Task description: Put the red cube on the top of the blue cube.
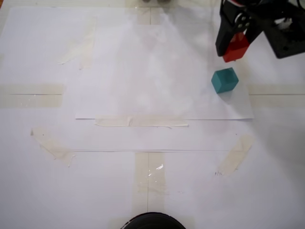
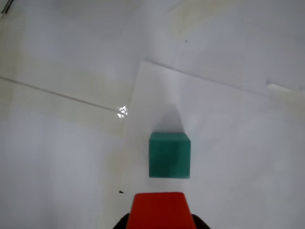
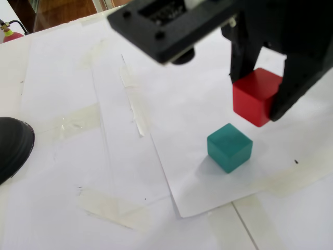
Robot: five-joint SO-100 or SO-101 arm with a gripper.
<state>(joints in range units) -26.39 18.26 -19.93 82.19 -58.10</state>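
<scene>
So I've got the red cube (image 3: 255, 96) pinched between my gripper (image 3: 258, 99) fingers and it's up off the table, hanging in the air. The blue cube (image 3: 229, 147) (more teal, really) sits on the white paper sheet (image 3: 171, 109), below the red one and a bit off to one side of it, not touching. In the wrist view the red cube (image 2: 160, 210) is at the bottom edge and the teal one (image 2: 169, 155) is just above it in the frame, so I'd say I'm close but not lined up yet.

How I'd play this: slide over until the red cube sits square above the teal one, and only then come down. In a fixed view the teal cube (image 1: 224, 79) looks turned about the same way as the red one (image 1: 236, 48), so a wrist twist to match faces probably isn't needed for it to land flat. Go down slow, let the bottom face settle fully before I spread the fingers, then lift straight up so nothing gets nudged off.
</scene>
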